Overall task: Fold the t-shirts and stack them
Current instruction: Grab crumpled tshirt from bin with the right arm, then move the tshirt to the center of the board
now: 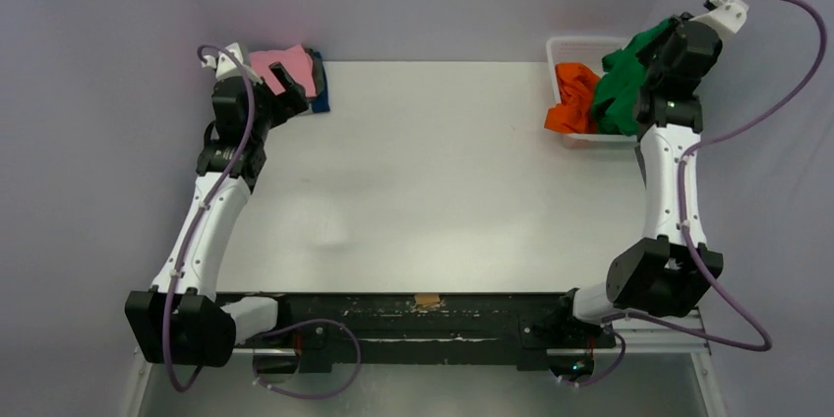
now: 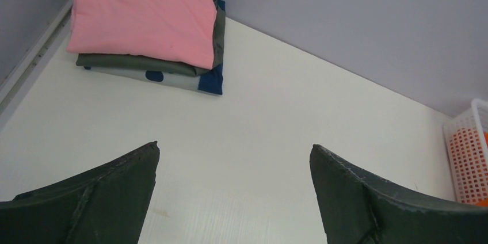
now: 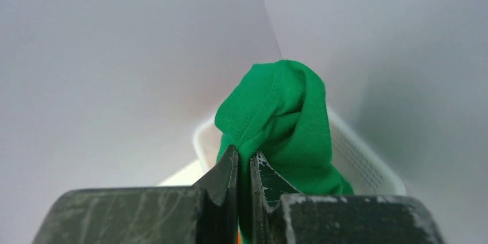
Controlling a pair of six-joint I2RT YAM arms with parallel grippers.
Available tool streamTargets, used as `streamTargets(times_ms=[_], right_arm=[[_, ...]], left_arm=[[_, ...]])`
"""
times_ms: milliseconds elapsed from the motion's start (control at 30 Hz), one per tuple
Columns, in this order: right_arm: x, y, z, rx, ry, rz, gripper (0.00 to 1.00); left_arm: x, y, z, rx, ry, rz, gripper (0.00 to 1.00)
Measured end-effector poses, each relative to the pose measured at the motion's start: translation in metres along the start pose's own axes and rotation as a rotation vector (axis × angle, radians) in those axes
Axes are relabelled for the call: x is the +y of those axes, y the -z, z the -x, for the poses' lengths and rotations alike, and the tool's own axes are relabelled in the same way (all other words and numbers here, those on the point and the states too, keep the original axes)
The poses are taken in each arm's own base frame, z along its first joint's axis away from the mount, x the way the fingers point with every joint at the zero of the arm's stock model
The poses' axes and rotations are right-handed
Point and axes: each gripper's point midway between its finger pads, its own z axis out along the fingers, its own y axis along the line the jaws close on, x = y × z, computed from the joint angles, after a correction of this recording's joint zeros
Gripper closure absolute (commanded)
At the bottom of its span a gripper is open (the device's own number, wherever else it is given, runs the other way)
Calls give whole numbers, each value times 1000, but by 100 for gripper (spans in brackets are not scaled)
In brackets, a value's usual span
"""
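My right gripper [image 3: 244,155] is shut on a bunched fold of the bright green t-shirt [image 3: 282,123] and holds it lifted above the white lattice basket [image 3: 368,163]. In the top view the green t-shirt [image 1: 618,88] hangs from that gripper [image 1: 661,51] over the basket [image 1: 561,48], beside a crumpled orange t-shirt [image 1: 572,97]. A folded stack sits at the far left corner: pink t-shirt [image 2: 141,14] on top, dark grey t-shirt [image 2: 144,64] under it, dark blue t-shirt [image 2: 212,81] at the bottom. My left gripper [image 2: 234,152] is open and empty, just short of the stack [image 1: 290,68].
The white table [image 1: 433,171] runs from the arm bases to the back wall. Lavender-grey walls close in on the left, back and right. The basket stands in the far right corner against the wall.
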Motion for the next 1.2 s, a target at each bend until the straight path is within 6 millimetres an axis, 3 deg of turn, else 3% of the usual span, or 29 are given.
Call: streamTargets(times_ms=[100, 200, 367, 467, 533, 633, 700, 867, 1000, 1067, 1167, 1200], right_arm=[[26, 12, 46, -77, -15, 104, 100], [67, 27, 85, -116, -23, 289, 100], [150, 64, 120, -122, -5, 642, 100], [207, 97, 120, -97, 16, 859, 100], [250, 133, 109, -61, 27, 1026, 100], [294, 183, 89, -2, 33, 1226, 100], [311, 212, 80, 28, 33, 1327, 100], [328, 258, 81, 40, 12, 1507, 100], [322, 267, 67, 89, -2, 1548, 100], [310, 264, 43, 147, 0, 1511, 100], [282, 243, -16, 267, 15, 1343, 97], [269, 229, -42, 315, 22, 1250, 76]], left_arm=[[-1, 11, -7, -2, 2, -35, 0], [2, 22, -11, -5, 5, -42, 0], [-2, 40, -12, -10, 33, -75, 0], [-2, 50, -21, 2, 53, -100, 0], [2, 58, -31, 22, 64, -100, 0], [7, 67, -38, 30, 74, -90, 0], [8, 72, -37, 23, 85, -87, 0], [10, 87, -30, -6, 130, -79, 0], [16, 100, -36, 15, 187, -47, 0], [22, 106, -44, 46, 221, -16, 0], [30, 111, -62, 112, 260, 33, 0], [33, 113, -70, 144, 271, 54, 0]])
